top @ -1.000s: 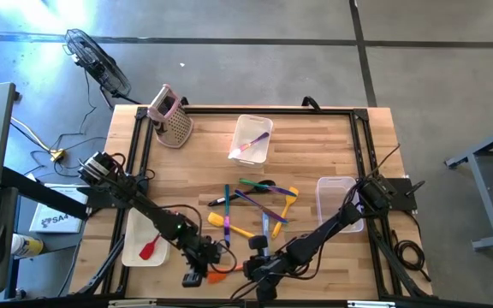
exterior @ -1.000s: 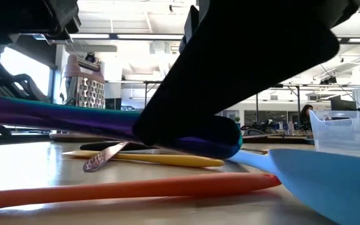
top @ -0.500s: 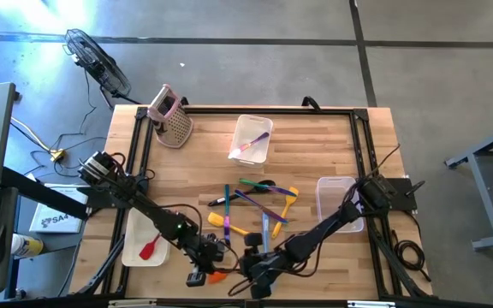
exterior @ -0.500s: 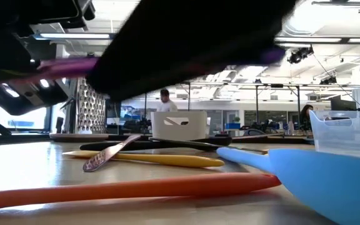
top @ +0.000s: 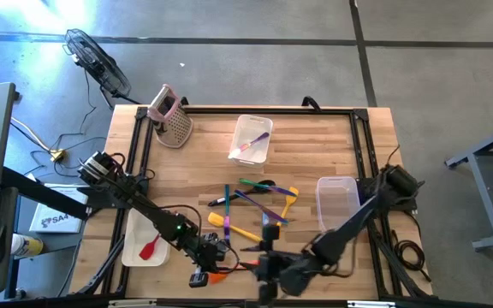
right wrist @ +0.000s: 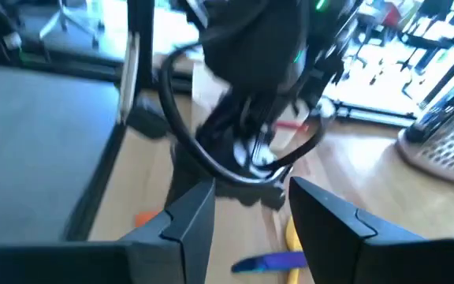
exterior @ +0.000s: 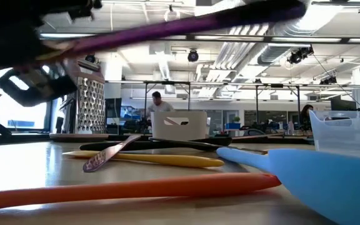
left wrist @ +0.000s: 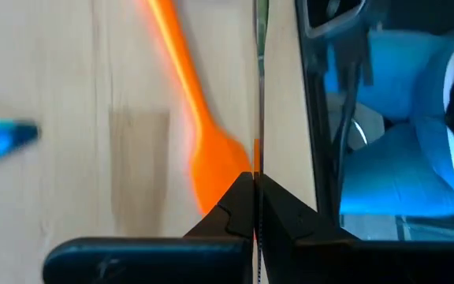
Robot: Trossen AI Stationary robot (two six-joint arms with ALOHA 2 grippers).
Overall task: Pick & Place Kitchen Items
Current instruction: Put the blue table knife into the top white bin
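Observation:
A slim purple utensil (exterior: 186, 22) hangs in the air near the table's front edge, with my left gripper (top: 221, 257) shut on it. In the high view it shows as a thin dark line (top: 245, 251). My right gripper (top: 262, 261) stands open just to its right, with nothing between its fingers (right wrist: 187, 217). Below them an orange spatula (left wrist: 195, 126) lies flat on the wood. A blue spoon (exterior: 305, 169) and a yellow utensil (exterior: 161, 159) lie nearby. More utensils lie crossed in a heap (top: 259, 205) at the table's middle. My left gripper pinches the purple utensil between its two shut fingers, at the end nearer the table's left side. In the left wrist view it shows edge-on as a thin strip (left wrist: 256, 150) running forward from the fingertips. It is lifted clear of the table and slants upward away from the gripper.
A white tray (top: 131, 248) with a red spatula lies at the left. A white bin (top: 264, 124) with a utensil stands far centre, and a clear bin (top: 336, 201) stands at the right. A pink grater (top: 171, 115) stands far left. A person (exterior: 157, 100) shows in the room behind.
My right gripper has opened, let go of the purple utensil and moved up. The utensil has stayed in my left gripper; it has risen from just above the table and now slants high.

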